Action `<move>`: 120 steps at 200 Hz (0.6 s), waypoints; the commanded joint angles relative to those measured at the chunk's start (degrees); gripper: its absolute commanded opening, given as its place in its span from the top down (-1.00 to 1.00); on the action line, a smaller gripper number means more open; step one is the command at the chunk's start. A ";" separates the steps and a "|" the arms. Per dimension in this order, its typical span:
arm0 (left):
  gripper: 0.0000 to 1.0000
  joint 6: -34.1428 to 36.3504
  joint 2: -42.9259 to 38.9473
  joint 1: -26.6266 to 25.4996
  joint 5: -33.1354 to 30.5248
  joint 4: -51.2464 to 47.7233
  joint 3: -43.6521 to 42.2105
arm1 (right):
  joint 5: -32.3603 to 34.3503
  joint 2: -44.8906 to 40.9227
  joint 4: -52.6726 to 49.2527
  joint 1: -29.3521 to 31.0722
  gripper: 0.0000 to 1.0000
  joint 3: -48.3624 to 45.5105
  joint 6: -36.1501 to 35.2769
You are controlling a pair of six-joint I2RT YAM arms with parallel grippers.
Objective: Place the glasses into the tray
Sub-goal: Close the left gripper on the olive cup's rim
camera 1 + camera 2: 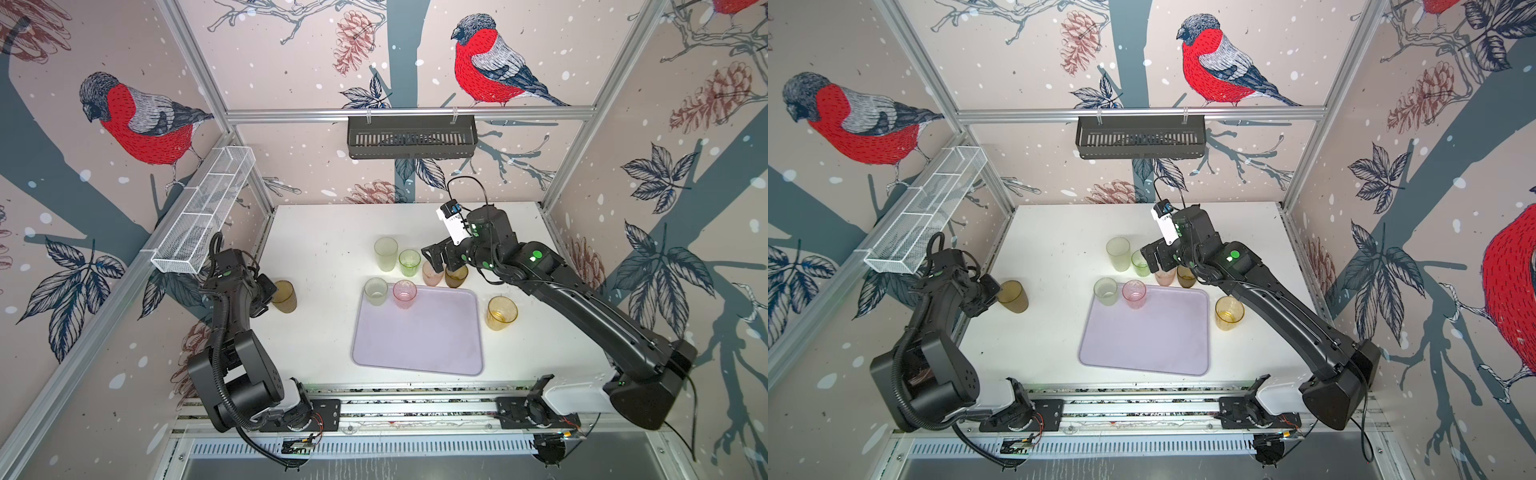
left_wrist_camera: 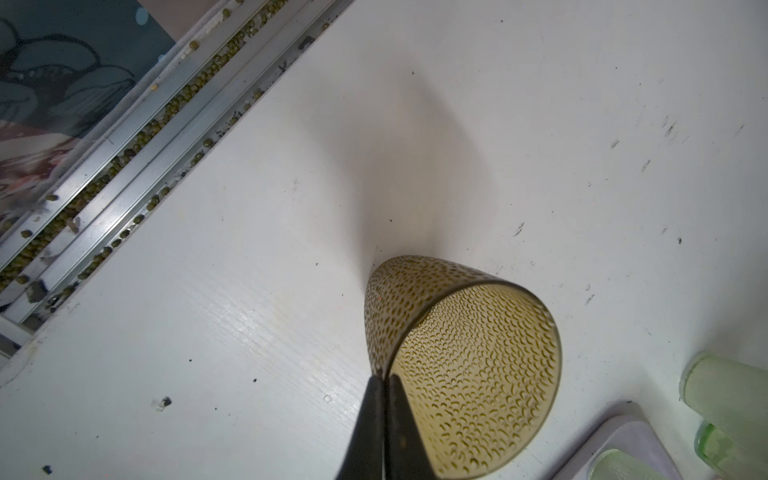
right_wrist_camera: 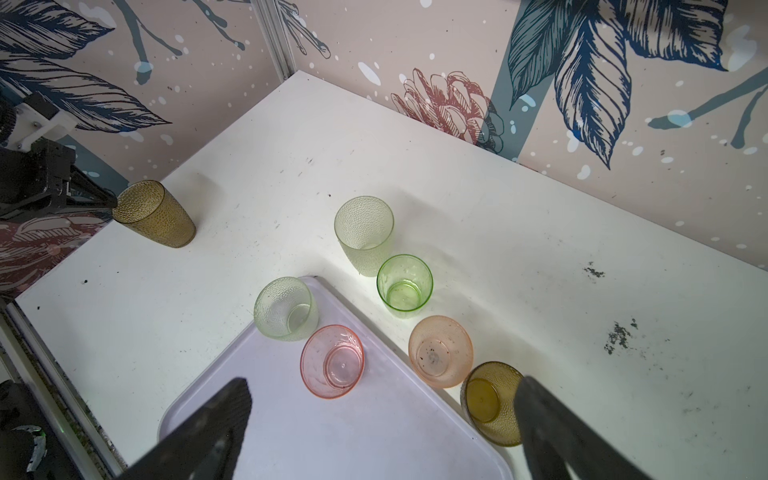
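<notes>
- Left gripper (image 2: 384, 376) pinched tight on the rim of the brown tumbler (image 2: 469, 374); scuffed white table (image 1: 324, 232) under it
- right gripper (image 3: 382, 384) spread wide; lilac tray (image 3: 332, 436) close by, two glasses (image 3: 332, 361) on it
- bullfinch wallpaper (image 1: 490, 62) all round

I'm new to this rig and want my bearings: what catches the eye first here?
The red-breasted birds printed on the walls stand out first. On the white table, a lilac tray holds a pink glass and a whitish glass at its far left corner. At the table's left, the left gripper pinches the rim of a tall olive-brown glass.
</notes>
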 commanded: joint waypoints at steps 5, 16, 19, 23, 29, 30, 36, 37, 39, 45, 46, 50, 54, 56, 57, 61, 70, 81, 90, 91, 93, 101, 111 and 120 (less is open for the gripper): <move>0.74 0.24 0.01 0.36 0.89 0.90 -1.15 | 0.21 0.11 0.98 0.01 -0.99 0.78 0.05; 0.69 0.19 0.12 0.30 0.98 0.99 -1.23 | 0.21 0.08 1.02 -0.01 -1.00 0.78 0.09; 0.68 0.21 0.14 0.29 0.98 0.99 -1.22 | 0.20 0.09 0.98 0.03 -0.99 0.78 0.08; 0.66 0.21 0.21 0.29 0.98 0.96 -1.20 | 0.18 0.13 1.03 -0.02 -0.99 0.74 0.16; 0.65 0.27 0.23 0.31 0.90 1.02 -1.08 | 0.20 0.09 1.06 -0.02 -0.99 0.78 0.18; 0.65 0.31 0.23 0.30 0.90 0.98 -1.10 | 0.16 0.07 1.08 -0.03 -1.00 0.78 0.18; 0.64 0.34 0.23 0.29 0.89 0.95 -1.04 | 0.21 0.04 1.06 -0.06 -0.99 0.78 0.18; 0.64 0.30 0.23 0.29 0.89 0.90 -0.99 | 0.21 0.00 1.04 -0.01 -0.99 0.74 0.18; 0.64 0.27 0.23 0.34 0.85 0.86 -0.89 | 0.21 0.04 1.09 0.00 -1.00 0.75 0.07; 0.64 0.43 0.32 0.31 0.81 0.93 -0.79 | 0.21 0.04 1.19 0.02 -0.99 0.78 0.04; 0.64 0.43 0.32 0.30 0.81 0.93 -0.78 | 0.21 0.00 1.19 0.03 -1.00 0.78 0.02; 0.64 0.43 0.32 0.29 0.70 0.78 -0.73 | 0.29 -0.01 1.18 0.00 -0.99 0.78 0.06; 0.64 0.39 0.38 0.30 0.67 0.77 -0.61 | 0.30 0.01 1.23 -0.01 -0.99 0.78 0.07; 0.64 0.38 0.40 0.30 0.64 0.70 -0.59 | 0.26 0.02 1.25 -0.09 -0.99 0.78 0.09; 0.64 0.41 0.45 0.29 0.63 0.73 -0.59 | 0.23 0.03 1.27 -0.03 -0.99 0.78 0.05; 0.64 0.36 0.49 0.32 0.63 0.71 -0.52 | 0.27 0.09 1.36 0.04 -0.99 0.78 0.03; 0.65 0.37 0.63 0.29 0.55 0.65 -0.50 | 0.30 0.08 1.37 0.02 -0.99 0.78 -0.01; 0.68 0.29 0.74 0.34 0.46 0.74 -0.51 | 0.30 0.23 1.37 -0.05 -0.99 0.86 -0.03; 0.70 0.30 0.78 0.30 0.45 0.75 -0.58 | 0.32 0.11 1.37 -0.01 -1.00 0.87 -0.11; 0.71 0.24 0.81 0.29 0.45 0.76 -0.63 | 0.36 0.12 1.37 -0.03 -1.00 0.87 -0.09; 0.71 0.25 0.84 0.29 0.45 0.83 -0.60 | 0.38 0.13 1.37 -0.03 -1.00 0.83 -0.17; 0.72 0.18 0.93 0.34 0.54 0.77 -0.60 | 0.55 0.02 1.37 -0.05 -0.99 0.86 -0.17; 0.74 0.10 0.93 0.29 0.54 0.77 -0.67 | 0.63 -0.04 1.37 -0.08 -0.99 0.78 -0.33; 0.75 0.09 0.85 0.30 0.54 0.75 -0.50 | 0.73 -0.12 1.37 -0.06 -0.99 0.78 -0.35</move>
